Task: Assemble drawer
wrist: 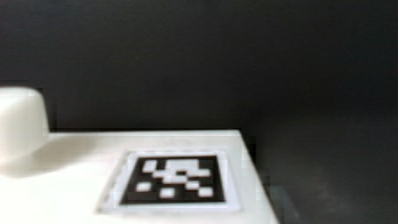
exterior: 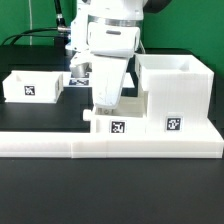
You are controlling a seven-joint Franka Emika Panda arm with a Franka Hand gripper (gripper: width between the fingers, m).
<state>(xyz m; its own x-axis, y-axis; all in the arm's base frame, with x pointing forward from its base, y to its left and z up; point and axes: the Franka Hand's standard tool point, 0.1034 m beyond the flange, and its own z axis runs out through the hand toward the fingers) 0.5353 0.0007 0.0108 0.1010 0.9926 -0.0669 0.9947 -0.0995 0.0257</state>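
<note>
The drawer's large white housing point(exterior: 170, 92) stands at the exterior view's right, with a tag on its front. One small white tray point(exterior: 34, 86) sits at the left. The pulled-out drawer point(exterior: 118, 124) lies between them against the border wall. My gripper point(exterior: 104, 110) is down at this drawer, its fingers low over the drawer's left part. The wrist view shows the drawer's white face point(wrist: 80, 160) with a square tag point(wrist: 178, 180) very close, and a round knob point(wrist: 18, 130) beside it. My fingers do not show there, so their state is unclear.
The long low white border wall point(exterior: 110, 146) runs across the front. The marker board point(exterior: 80, 74) lies behind the arm, mostly hidden. The table point(wrist: 267, 60) is black.
</note>
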